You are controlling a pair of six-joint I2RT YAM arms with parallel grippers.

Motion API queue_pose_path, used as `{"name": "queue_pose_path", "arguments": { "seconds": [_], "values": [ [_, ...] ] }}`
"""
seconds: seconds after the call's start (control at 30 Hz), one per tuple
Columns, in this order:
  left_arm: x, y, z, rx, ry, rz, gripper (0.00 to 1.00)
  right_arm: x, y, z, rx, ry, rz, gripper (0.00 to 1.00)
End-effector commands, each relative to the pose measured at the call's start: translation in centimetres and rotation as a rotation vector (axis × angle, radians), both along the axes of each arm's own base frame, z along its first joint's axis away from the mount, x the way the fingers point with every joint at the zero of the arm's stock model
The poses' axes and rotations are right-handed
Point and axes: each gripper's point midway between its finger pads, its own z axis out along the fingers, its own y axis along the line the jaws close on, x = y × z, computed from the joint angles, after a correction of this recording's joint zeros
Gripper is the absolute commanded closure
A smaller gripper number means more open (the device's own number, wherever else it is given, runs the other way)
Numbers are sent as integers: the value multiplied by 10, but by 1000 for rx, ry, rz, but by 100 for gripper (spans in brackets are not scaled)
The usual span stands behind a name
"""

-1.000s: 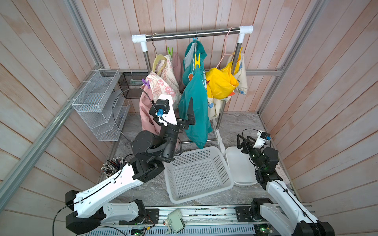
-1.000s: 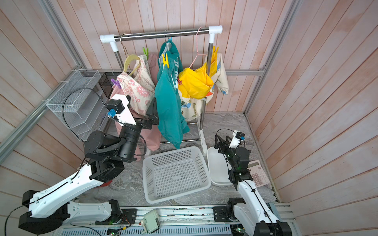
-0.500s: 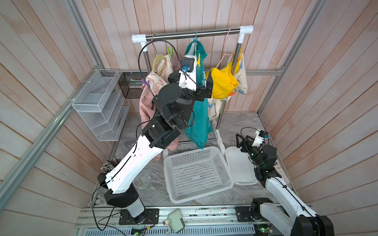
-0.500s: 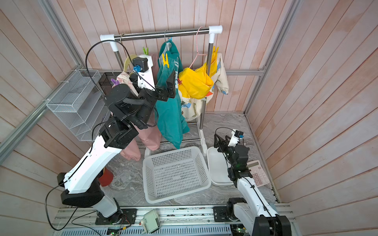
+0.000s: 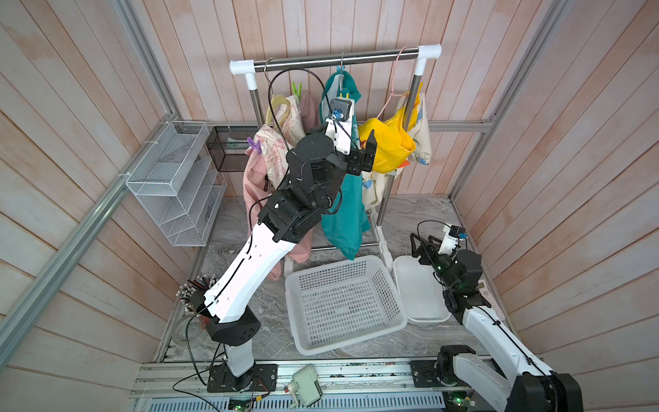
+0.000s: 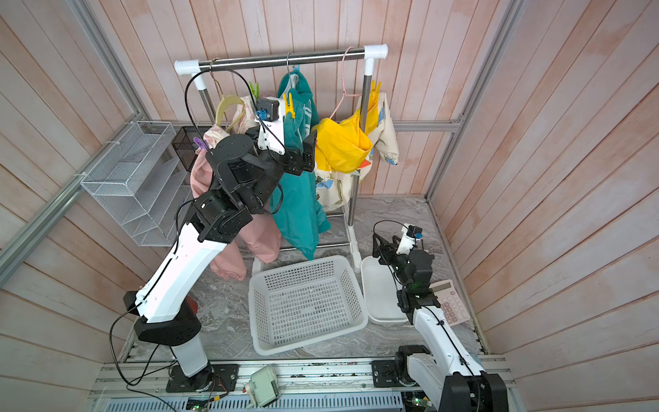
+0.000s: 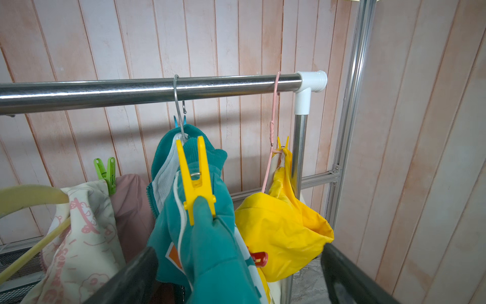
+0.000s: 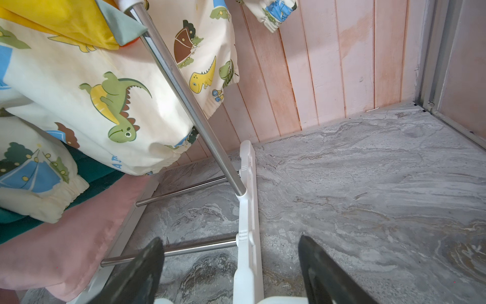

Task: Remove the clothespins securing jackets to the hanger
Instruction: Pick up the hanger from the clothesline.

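Starting at the near rail, we see a white basket (image 5: 330, 266) and beside it a white tray (image 5: 420, 296) on the counter (image 8: 368, 184), with a calculator (image 6: 449, 303) past the tray and a cup of pencils (image 5: 194, 289) behind the base of the left arm (image 5: 249, 271). The right tool (image 8: 230, 240) hangs low near the tray's far end, jaws apart and empty, facing the rack's foot (image 8: 247, 184).

Higher and farther, the left tool (image 7: 239, 250) is up at the rack, jaws spread wide and gripping nothing, one finger to each side of the teal jacket (image 7: 215, 237). Just beyond it the yellow clothespin (image 7: 196, 181) clamps that jacket below the hanger hook; a fold of teal cloth bulges at the pin's lower end and stands in the way.

A green clothespin (image 7: 106, 172) sits on the pink jacket (image 7: 131, 200) and a purple clothespin (image 5: 254, 145) on its near shoulder. A red clothespin (image 7: 259, 258) shows low between the teal jacket and the yellow jacket (image 7: 284, 221), and a second yellow clothespin (image 7: 282, 144) tops the latter. Farthest are the rack bar (image 7: 131, 92), wire shelf (image 5: 171, 185) and black mesh bin (image 5: 228, 148).

A second ago the left arm was already high before the pink jacket; it has since swung across. The right arm (image 5: 499, 331) has not moved, and the pins sit where they were.
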Motion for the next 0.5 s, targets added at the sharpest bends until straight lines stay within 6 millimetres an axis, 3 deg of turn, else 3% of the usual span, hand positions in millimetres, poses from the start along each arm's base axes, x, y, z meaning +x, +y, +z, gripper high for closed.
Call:
{"name": "queue_pose_path", "arguments": {
  "seconds": [0.0, 0.1, 0.17, 0.33, 0.47],
  "values": [
    [1, -5, -3, 12, 0, 15, 0, 2, 4, 10, -15, -16, 22, 18],
    [-11, -8, 7, 90, -91, 149, 0, 3, 4, 10, -14, -15, 17, 18],
    [-34, -22, 19, 117, -163, 178, 0, 3, 3, 10, -16, -17, 16, 18],
    [-60, -27, 45, 92, -235, 180, 0, 5, 6, 10, -19, -15, 30, 18],
    [-76, -53, 46, 148, -290, 152, 0, 4, 7, 9, -33, -17, 39, 18]
  ]
}}
